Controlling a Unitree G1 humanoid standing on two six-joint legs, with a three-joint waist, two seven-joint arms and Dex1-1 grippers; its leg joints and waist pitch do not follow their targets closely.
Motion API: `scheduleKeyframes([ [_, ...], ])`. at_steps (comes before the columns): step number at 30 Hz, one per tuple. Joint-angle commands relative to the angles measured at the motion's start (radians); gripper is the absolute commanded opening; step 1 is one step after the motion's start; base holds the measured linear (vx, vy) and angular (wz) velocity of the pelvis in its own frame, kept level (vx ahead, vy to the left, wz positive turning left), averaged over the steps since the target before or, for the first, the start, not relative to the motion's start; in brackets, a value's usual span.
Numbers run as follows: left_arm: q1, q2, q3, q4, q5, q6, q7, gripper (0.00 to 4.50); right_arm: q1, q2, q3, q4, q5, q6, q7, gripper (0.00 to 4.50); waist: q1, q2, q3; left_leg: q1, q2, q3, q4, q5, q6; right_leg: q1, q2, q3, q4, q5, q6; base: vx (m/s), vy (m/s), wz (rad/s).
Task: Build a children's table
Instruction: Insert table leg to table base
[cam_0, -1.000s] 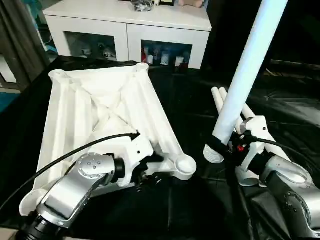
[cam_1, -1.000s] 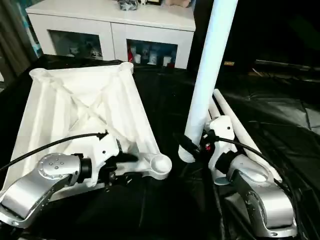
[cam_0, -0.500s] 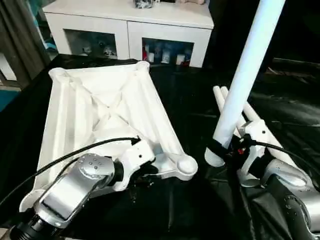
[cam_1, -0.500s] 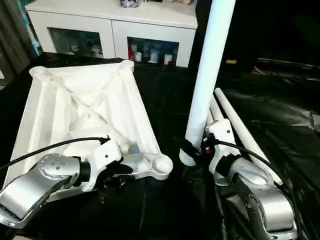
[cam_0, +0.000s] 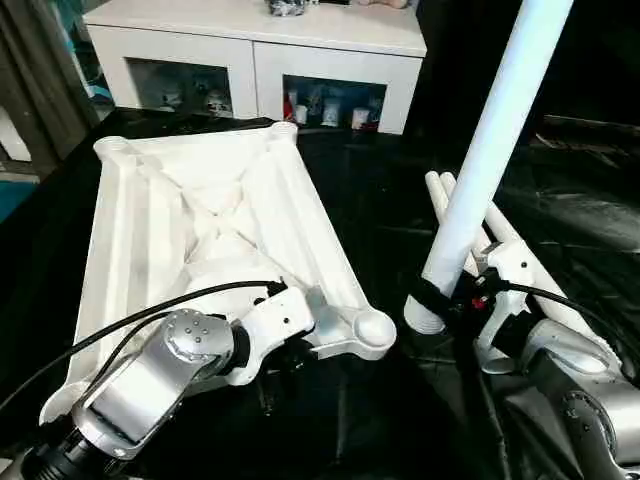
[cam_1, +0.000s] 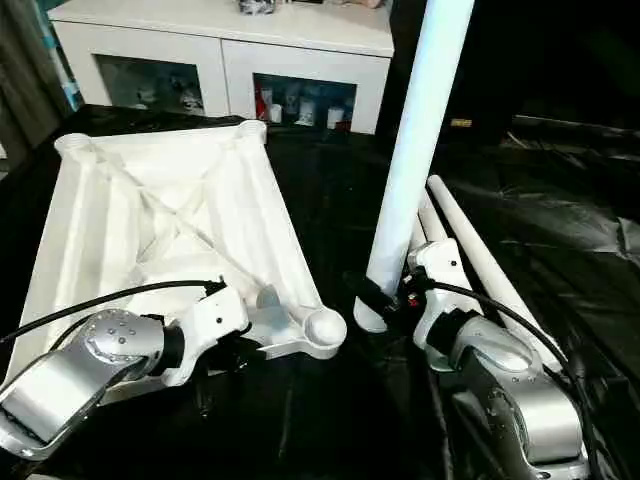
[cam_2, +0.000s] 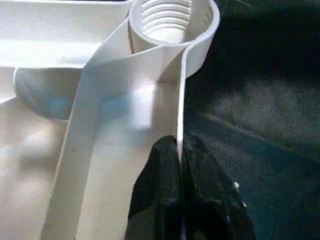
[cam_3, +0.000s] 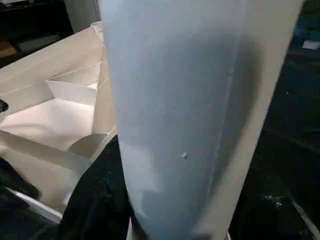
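White plastic, ribbed: the table top (cam_0: 200, 215) lies underside-up on the black sheet (cam_0: 370, 200), and all places below are given from it.

- Near right corner socket (cam_0: 374, 327): open, threaded inside, facing up. This is where your leg looks bound.
- Left gripper (cam_2: 180, 165): at the top's near edge, just left of that socket, its two black fingers pinched together on a thin upright rib. Keep this hold firm; it steadies the top while you seat the leg.
- Right gripper (cam_1: 385, 300): just right of the near corner, jaws clamped low on the held leg (cam_0: 490, 150), which stands nearly upright, leaning away from the top.
- Held leg, lower end: beside the socket, not yet over it. Lift it clear of the rim, carry it left, bring it plumb, then lower it squarely; a tilted entry would likely bind on the threads.
- Spare legs (cam_1: 470, 250): lying on the sheet right of the top, behind your right wrist. Mind them as you swing.
- White cabinet (cam_0: 260, 50): beyond the top's far edge, glass doors, well apart.
- Left arm cable (cam_0: 130, 320): loops over the top's near left part.
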Motion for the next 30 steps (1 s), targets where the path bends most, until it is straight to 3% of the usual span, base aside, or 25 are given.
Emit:
scheduleKeyframes([
  [1,-0.013,0.000,-0.012,0.046,0.049,0.017,0.047,0.00,-0.023,0.006,-0.023,0.019,0.032,0.019,-0.004,1.92,-0.003,0.007,-0.048,0.001,0.047,-0.013,-0.082,-0.106,0.012,0.041,-0.079,0.044,-0.082,-0.055,-0.195,0.000,0.000,0.00],
  [3,-0.016,-0.002,-0.014,0.056,0.057,0.023,0.057,0.00,-0.029,0.012,-0.029,0.026,0.042,0.025,-0.004,1.92,-0.003,0.006,-0.048,0.001,0.046,-0.014,-0.082,-0.108,0.012,0.042,-0.079,0.044,-0.083,-0.062,-0.196,0.000,0.000,0.00],
  [7,-0.036,-0.082,0.056,0.116,0.049,0.080,0.146,0.00,-0.074,0.034,-0.065,0.067,0.089,0.048,-0.006,1.91,-0.004,-0.001,-0.049,0.000,0.045,-0.011,-0.081,-0.108,0.010,0.042,-0.081,0.044,-0.086,-0.099,-0.195,0.000,0.000,0.00],
  [13,-0.060,-0.101,0.056,0.147,0.049,0.065,0.144,0.00,-0.124,0.032,-0.030,0.123,0.090,0.053,0.043,1.91,-0.020,-0.007,-0.051,-0.008,0.043,-0.013,-0.079,-0.082,0.022,0.045,-0.080,0.042,-0.087,-0.106,-0.186,0.000,0.000,0.00],
  [14,-0.067,-0.105,0.051,0.150,0.043,0.024,0.128,0.00,-0.141,0.029,-0.013,0.144,0.092,0.059,0.067,1.91,-0.023,-0.015,-0.052,-0.009,0.043,-0.012,-0.077,-0.069,0.032,0.046,-0.080,0.042,-0.085,-0.086,-0.190,0.000,0.000,0.00],
  [16,-0.072,-0.107,0.045,0.150,0.033,-0.017,0.107,0.00,-0.162,0.027,0.000,0.179,0.087,0.055,0.086,1.91,-0.023,-0.011,-0.054,-0.008,0.044,-0.012,-0.076,-0.051,0.042,0.044,-0.081,0.041,-0.082,-0.059,-0.201,0.000,0.000,0.00],
  [17,-0.075,-0.101,0.032,0.150,0.031,-0.044,0.087,0.00,-0.186,0.028,0.010,0.220,0.079,0.045,0.103,1.91,-0.022,-0.021,-0.055,-0.007,0.045,-0.010,-0.074,-0.038,0.051,0.044,-0.081,0.041,-0.080,-0.040,-0.208,0.000,0.000,0.00],
  [19,-0.077,-0.099,0.024,0.151,0.031,-0.050,0.079,0.00,-0.199,0.029,0.014,0.243,0.075,0.039,0.112,1.91,-0.018,-0.014,-0.056,-0.004,0.047,-0.008,-0.073,-0.031,0.053,0.041,-0.082,0.041,-0.076,-0.014,-0.221,0.000,0.000,0.00],
  [20,-0.079,-0.094,0.014,0.156,0.032,-0.087,0.060,0.00,-0.218,0.031,0.019,0.273,0.070,0.033,0.125,1.91,-0.020,-0.024,-0.054,-0.006,0.047,-0.008,-0.074,-0.024,0.057,0.043,-0.081,0.040,-0.074,0.007,-0.226,0.000,0.000,0.00],
  [30,-0.091,-0.090,-0.014,0.190,0.037,-0.189,0.002,0.00,-0.322,0.035,0.063,0.420,0.040,0.009,0.198,1.91,-0.009,-0.034,-0.052,-0.001,0.051,-0.004,-0.074,-0.017,0.059,0.040,-0.086,0.039,-0.071,0.007,-0.231,0.000,0.000,0.00],
])
